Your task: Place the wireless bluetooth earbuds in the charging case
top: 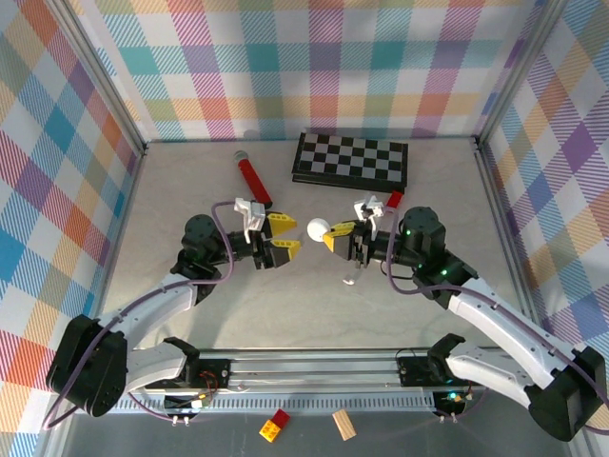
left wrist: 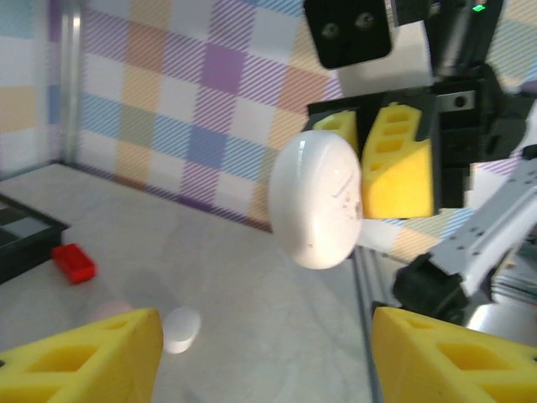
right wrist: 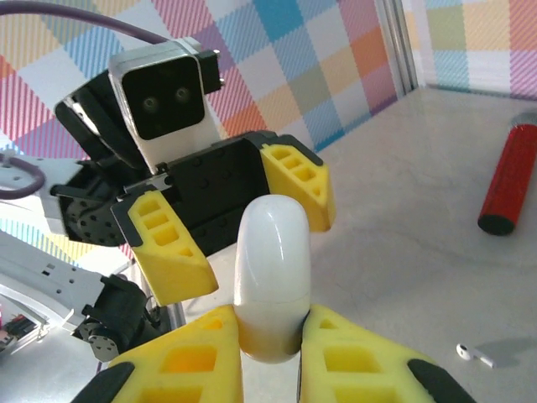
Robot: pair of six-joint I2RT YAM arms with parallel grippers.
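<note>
While the left arm is reaching in from the left side, a red tube (top: 253,174) is lying on the grey table (top: 171,195) just behind it, toward the back wall. The left gripper (top: 289,235) is hanging above the table. Its two yellow fingers are standing apart with nothing between them, and it is pointing at the right gripper. Between the two grippers, a white oval charging case (top: 317,228) is being held up in the air. The case is looking closed. The wrist views are showing it smooth and shiny, with tiny grey marks that are too blurry to read. The right gripper (top: 332,235) is squeezing the case between its yellow fingers. It is gripping the case at one end, so most of it is sticking out toward the left gripper. One small white earbud (top: 349,281) is lying on the table near the right gripper, on the side closer to the arm bases, and it is not touching anything. A black and white checkerboard (top: 350,157) is lying flat by the back wall. A little red block (top: 395,199) is sitting just beside the board's near right corner.
</note>
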